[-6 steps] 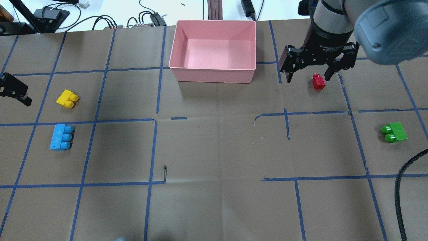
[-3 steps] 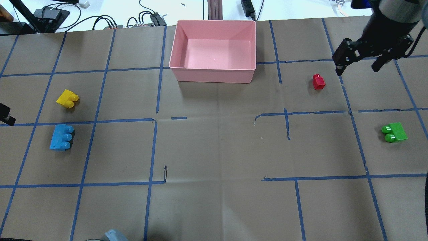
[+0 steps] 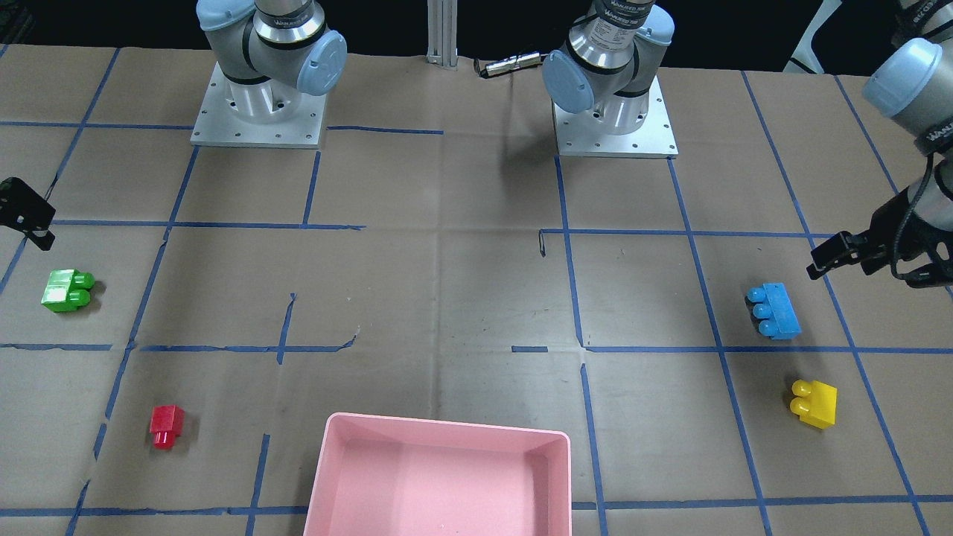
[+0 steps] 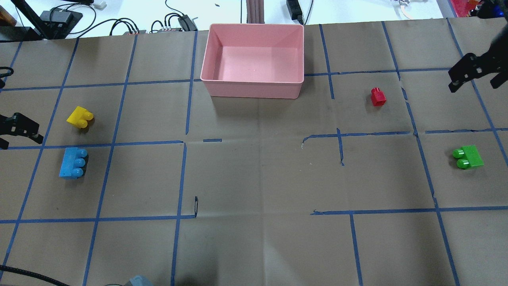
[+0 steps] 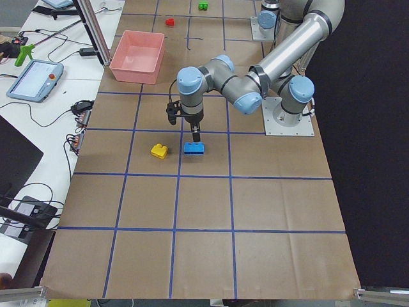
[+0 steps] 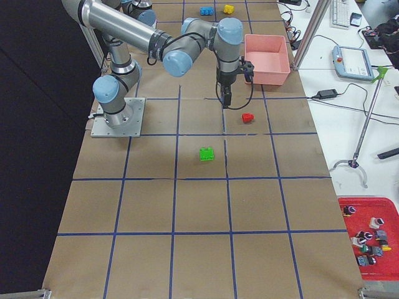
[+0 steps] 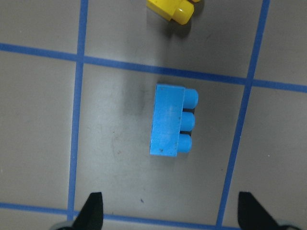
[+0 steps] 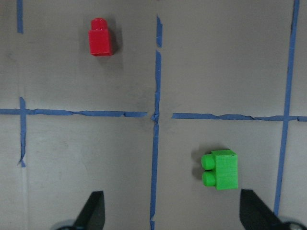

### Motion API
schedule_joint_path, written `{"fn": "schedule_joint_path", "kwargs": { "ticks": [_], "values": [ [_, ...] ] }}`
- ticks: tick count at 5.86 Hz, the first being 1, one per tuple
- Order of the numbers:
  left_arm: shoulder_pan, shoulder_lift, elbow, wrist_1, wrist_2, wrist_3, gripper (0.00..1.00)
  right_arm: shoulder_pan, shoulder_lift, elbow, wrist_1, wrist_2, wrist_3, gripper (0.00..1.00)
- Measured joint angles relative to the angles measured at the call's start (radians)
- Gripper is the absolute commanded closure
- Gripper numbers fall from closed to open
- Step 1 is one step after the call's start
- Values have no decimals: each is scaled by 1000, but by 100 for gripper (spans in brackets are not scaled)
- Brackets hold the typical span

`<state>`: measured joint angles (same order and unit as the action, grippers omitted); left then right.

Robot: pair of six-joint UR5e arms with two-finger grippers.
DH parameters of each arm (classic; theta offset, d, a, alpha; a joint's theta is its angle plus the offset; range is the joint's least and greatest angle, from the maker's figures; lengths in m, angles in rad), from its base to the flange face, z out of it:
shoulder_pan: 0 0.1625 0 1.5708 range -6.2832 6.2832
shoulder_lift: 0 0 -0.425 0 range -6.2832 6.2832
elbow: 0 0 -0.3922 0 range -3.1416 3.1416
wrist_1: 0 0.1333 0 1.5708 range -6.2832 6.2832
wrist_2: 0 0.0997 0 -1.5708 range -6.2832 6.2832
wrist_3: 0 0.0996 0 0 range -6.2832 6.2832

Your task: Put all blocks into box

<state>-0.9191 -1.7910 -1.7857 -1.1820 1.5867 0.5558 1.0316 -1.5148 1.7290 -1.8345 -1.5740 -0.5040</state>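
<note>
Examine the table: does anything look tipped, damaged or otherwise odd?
All four plastic toy bricks lie on their sides, studs sideways: yellow two-stud brick, light-blue three-stud brick, red one-stud brick, green two-stud brick. The blue tape grid is torn near the table's middle.

No text can be read with certainty. Small dark lettering runs around the right arm's shoulder collar (image 3: 281, 15), the left arm's shoulder collar (image 3: 622, 16) and a left arm joint (image 3: 936, 136). It is too blurred to spell out.
</note>
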Motion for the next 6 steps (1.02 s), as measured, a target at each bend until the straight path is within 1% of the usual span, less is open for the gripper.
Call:
{"fn": "schedule_joint_path", "kwargs": {
  "ticks": [1,2,3,4,5,6],
  "values": [
    [-8,-55,-14,43,0,0,2,-82,2,62,-14,5,-1,0],
    [-8,-95,-43,99,0,-1,2,-124,7,128,-52,15,-5,0],
    [-8,-127,-83,188,-1,1,1,-139,15,184,-131,24,-11,0],
    [-7,-158,-111,264,-1,4,1,-142,45,218,-196,26,-14,1],
    [-7,-179,-123,306,-1,6,1,-143,98,237,-275,25,-15,1],
    [-8,-188,-127,320,-10,6,1,-143,156,251,-384,19,-27,4]
  ]
}}
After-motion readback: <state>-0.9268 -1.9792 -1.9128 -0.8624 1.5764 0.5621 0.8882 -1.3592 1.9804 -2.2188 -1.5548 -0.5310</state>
